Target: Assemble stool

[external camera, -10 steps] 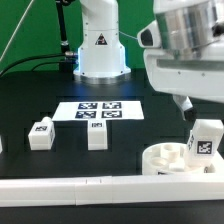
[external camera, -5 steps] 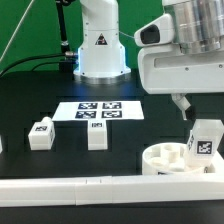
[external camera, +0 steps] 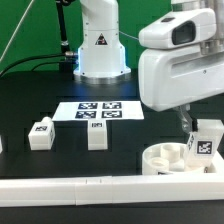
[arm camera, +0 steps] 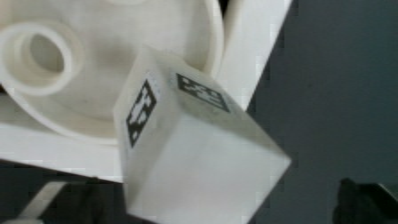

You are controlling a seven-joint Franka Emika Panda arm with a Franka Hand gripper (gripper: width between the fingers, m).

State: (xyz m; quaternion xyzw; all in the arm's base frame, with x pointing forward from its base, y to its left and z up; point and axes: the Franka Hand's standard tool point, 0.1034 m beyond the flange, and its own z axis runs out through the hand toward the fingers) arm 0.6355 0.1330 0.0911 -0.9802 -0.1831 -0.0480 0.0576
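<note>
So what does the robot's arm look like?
It's white and smooth all over. The arm has a fat round base with a black triangle sticker. Its hand is a big boxy white block with thin grey fingers.

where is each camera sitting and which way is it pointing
Exterior view: sits off the arm, faces the arm's base across the table; shows base and end effector above the seat disc.
Wrist view: rides the wrist, looks down close on a tagged leg; none of the arm shows clearly.
Shared: that leg and the seat disc.
</note>
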